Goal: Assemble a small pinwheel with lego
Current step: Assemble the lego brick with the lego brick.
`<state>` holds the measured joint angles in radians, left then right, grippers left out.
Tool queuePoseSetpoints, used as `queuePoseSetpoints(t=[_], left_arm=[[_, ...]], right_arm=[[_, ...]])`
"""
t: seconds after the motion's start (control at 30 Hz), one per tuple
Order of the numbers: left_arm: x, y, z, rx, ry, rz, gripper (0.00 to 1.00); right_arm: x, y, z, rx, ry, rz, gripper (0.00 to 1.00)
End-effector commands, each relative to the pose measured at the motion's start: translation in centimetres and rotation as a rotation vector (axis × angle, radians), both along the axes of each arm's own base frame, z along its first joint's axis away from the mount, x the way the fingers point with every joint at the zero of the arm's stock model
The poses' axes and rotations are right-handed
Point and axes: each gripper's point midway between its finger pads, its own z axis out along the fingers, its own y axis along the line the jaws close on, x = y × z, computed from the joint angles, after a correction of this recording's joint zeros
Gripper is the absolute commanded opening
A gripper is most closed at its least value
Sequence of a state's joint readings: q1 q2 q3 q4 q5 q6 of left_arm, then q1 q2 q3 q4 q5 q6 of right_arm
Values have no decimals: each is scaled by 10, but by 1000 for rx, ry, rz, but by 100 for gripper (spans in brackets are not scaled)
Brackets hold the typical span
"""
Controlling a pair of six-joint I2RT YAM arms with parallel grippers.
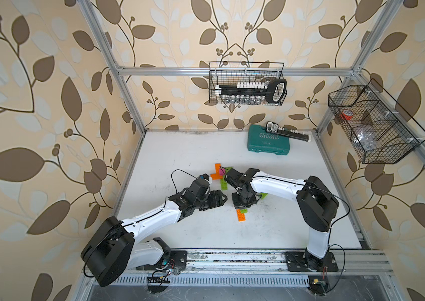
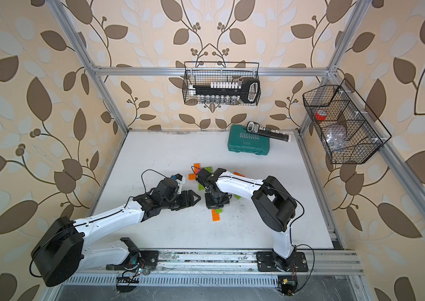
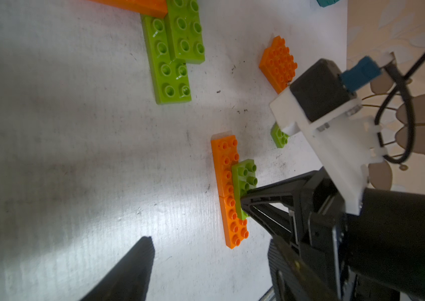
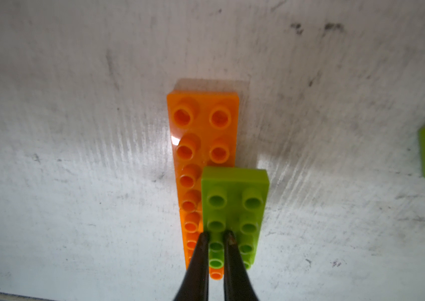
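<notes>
Well, my right gripper (image 4: 216, 242) is squeezed shut on the green brick (image 4: 235, 198). I pinch only one line of little bumps on its top, not its sides. That is a tiny hold.

The green brick sits on the orange row (image 4: 201, 130). This row is two orange bricks lying end to end, in the middle part of the table (image 3: 76, 130). The green brick covers only one line of orange bumps. Its other half hangs out over the table.

My left gripper (image 1: 220, 199) is open and holds nothing. It hovers near the orange row and touches no brick.

Here is what I think could go wrong. If I lift, the bumps may slide out of my thin fingers (image 4: 202, 250). Then the green brick drops or turns. If the green brick is stuck on tight, the orange row may come up with it. Or the two orange bricks may split apart, because nothing holds them down. If I push down, the hanging half may tip the brick, since nothing is under it. My two arms are also close together, so one could bump the other.

The rest of the lego lies near. Farther back is the started pinwheel (image 1: 216, 173), made of orange, green and a pink bit. There is also a lone orange brick (image 3: 279, 65) and a small green square (image 3: 279, 135). A knock could scatter them.
</notes>
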<state>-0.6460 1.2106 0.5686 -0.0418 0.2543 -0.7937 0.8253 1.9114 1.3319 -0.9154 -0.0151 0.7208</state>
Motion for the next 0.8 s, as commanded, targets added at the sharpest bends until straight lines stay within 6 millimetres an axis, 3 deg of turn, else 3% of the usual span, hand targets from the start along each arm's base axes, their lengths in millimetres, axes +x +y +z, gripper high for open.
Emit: queuePoseSetpoints(t=[0.0,0.17,0.3,0.63,0.77], left_arm=[[2,3,4,-2,-15,1,72],[-2,8,0,50,-15,-1,72],[-5,15,1,73,-24,10,72],[-2,10,4,62,-29,0,72],[-2,10,5,63,-31,-2,72]], right_arm=[[-24,-24,-29,-116,94,-26,9],[-20,-16,-45,-116,129,-11,9],[-23,-18,-47,-129,141,9,9],[-16,-15,-14,-94,83,24,11],[-12,-12,-4,-77,63,29,17]])
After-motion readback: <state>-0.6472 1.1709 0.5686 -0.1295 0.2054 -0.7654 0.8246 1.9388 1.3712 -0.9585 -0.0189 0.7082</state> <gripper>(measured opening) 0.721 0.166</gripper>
